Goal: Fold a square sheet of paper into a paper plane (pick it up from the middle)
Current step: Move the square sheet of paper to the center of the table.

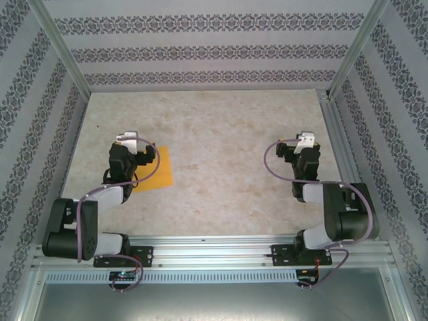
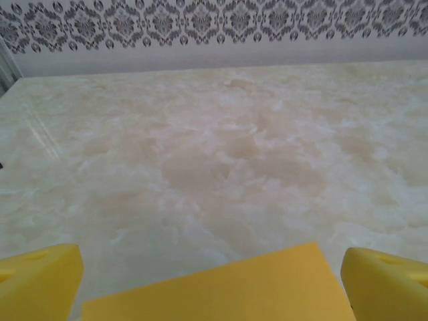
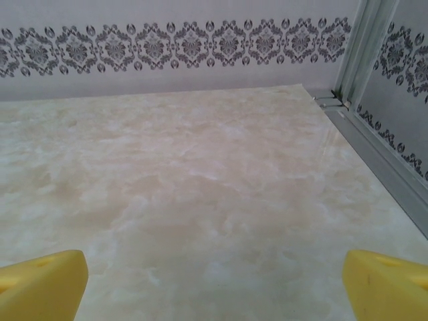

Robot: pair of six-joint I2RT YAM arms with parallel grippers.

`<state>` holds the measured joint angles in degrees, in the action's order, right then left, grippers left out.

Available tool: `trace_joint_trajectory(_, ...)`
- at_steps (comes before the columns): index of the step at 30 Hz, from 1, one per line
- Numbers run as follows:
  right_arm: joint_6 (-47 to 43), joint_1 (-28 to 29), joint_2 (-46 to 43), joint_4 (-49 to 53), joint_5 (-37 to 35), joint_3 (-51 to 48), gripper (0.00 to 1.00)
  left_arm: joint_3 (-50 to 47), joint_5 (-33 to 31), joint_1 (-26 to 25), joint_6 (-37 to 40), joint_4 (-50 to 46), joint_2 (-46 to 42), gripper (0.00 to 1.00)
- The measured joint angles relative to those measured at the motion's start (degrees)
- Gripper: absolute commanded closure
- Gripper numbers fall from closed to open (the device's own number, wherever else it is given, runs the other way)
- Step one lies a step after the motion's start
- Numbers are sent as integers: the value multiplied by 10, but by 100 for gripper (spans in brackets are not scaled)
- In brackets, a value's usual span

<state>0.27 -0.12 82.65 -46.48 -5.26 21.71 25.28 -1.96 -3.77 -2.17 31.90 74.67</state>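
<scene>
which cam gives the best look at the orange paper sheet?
Top external: the square sheet of paper lies flat, most of its outline visible, left part under the left arm. Left wrist shows its far edge close up, cropped at the bottom. Right wrist faces the table farther right.

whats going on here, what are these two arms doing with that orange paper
Nothing is held yet. The square sheet of paper lies flat and unfolded on the table, partly under the left arm. The left gripper is open over the sheet, near one of its edges. The right gripper is open too, over bare table off to the other side, away from the paper.
</scene>
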Motion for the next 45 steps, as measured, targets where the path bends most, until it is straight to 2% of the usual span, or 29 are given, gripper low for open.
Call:
trace_joint_trajectory(4, 31, 0, -89, 174, 11, 75, 2, 37, -31, 0, -55, -125, -71, 0)
trace_joint_trajectory(8, 115, 0, -137, 310, 64, 167, 2, 95, -54, 7, -145, -246, -104, 0)
trace_joint_trajectory(11, 183, 0, -145, 337, 149, 187, 2, 116, -13, 10, -211, -289, -93, 0)
trace_joint_trajectory(14, 236, 14, -108, 347, 254, 188, 2, 137, 44, 1, -259, -329, -41, 0)
trace_joint_trajectory(18, 261, 65, -46, 420, 309, 206, 2, 167, 77, -41, -289, -408, 17, 0)
trace_joint_trajectory(22, 260, 124, -18, 488, 309, 241, 2, 226, 76, -85, -293, -506, 67, 0)
trace_joint_trajectory(26, 258, 149, -11, 521, 302, 264, 2, 238, 66, -113, -296, -557, 73, 0)
trace_joint_trajectory(37, 271, 166, 9, 540, 291, 270, 2, 305, 32, -156, -303, -613, 213, 0)
trace_joint_trajectory(45, 273, 166, 9, 553, 278, 270, 2, 328, 33, -198, -326, -617, 248, 0)
